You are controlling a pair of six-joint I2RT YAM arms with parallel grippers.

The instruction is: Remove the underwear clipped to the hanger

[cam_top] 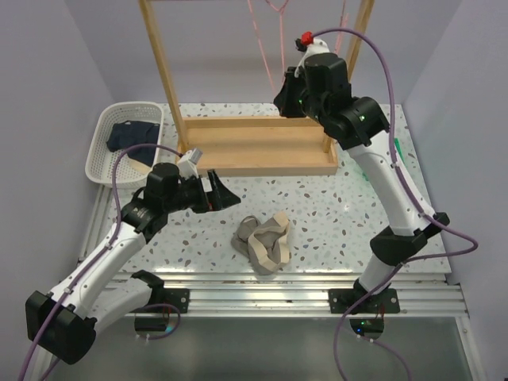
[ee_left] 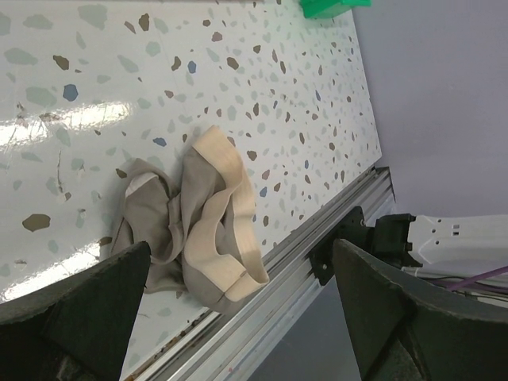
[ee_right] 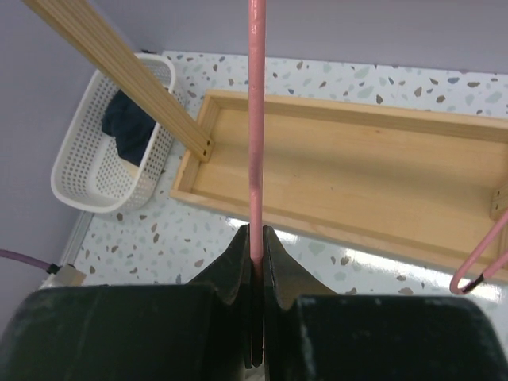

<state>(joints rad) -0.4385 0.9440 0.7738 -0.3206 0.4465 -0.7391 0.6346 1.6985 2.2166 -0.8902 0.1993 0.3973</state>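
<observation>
The left claw (cam_top: pixel 225 193) stood spread wide, well above the speckled bench (cam_top: pixel 341 214), holding nothing. In the left wrist view its two dark fingers (ee_left: pixel 79 309) framed the grey underwear (ee_left: pixel 198 222), which lay crumpled on the bench near the front edge, its beige waistband looped on top. The fingers were apart from the cloth, not touching it. From above, this grey pair sat roughly midway between the two arms, just to the right of the left claw.

The right claw (ee_right: pixel 255 232) was raised near the middle, at the back, above the wooden rack (cam_top: pixel 254 147). Its fingers were pressed together on the thin pink rod of the hanger (ee_right: pixel 255 119), pinching it from both sides. The rod ran straight up from the fingertips in the right wrist view.

The dark navy underwear (cam_top: pixel 131 133) lay bunched inside the white basket (cam_top: pixel 99 155), which stood at the far left of the bench, beside the rack's left post. A small green object (cam_top: pixel 398 149) lay near the right edge of the bench, well apart from both pairs.
</observation>
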